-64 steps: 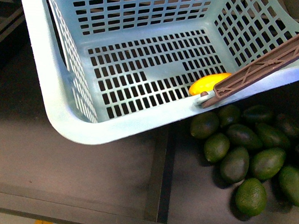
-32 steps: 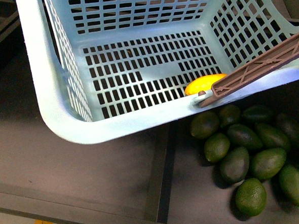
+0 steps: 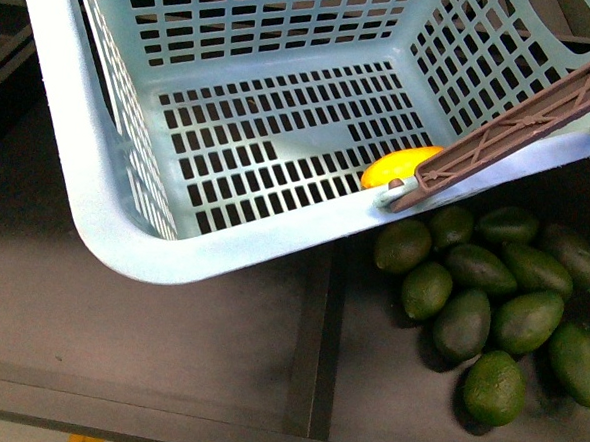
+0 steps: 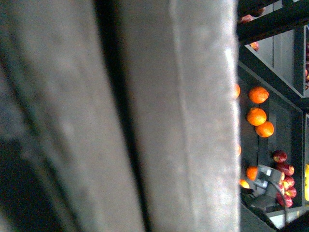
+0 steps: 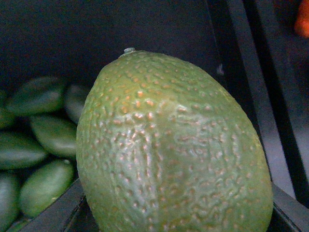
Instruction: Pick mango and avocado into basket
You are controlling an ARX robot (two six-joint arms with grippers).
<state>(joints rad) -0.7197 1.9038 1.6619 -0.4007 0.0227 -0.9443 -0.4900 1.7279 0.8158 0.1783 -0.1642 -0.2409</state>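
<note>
Closest to the right wrist camera, the avocado point(image 5: 174, 145) fills most of the view, pebbled green, with its stem end uppermost. It is seated between two dark finger edges point(image 5: 55, 212) of the right gripper point(image 5: 174, 224), which is clamped on the fruit. More avocados lie behind it.

In the front view, a dark shelf point(image 3: 168, 323) takes up the near ground. A heap of loose avocados point(image 3: 490, 303) lies on it at 4 o'clock, touching one another. Beyond them, from 9 through 12 to 2 o'clock, is the basket point(image 3: 223, 247), whose near rim overhangs the shelf. Its brown handle point(image 3: 522, 120) slants across the rim at 2 o'clock. The mango point(image 3: 399, 165) lies on the slotted basket floor at 2 o'clock, against the near wall and partly hidden by the handle's hinge end.

The left wrist view is mostly a blurred grey surface point(image 4: 145, 116). No fingers can be made out there, so the left gripper's state cannot be told. Far past that surface, oranges point(image 4: 257, 116) and red fruits point(image 4: 284, 169) lie in dark bays.
</note>
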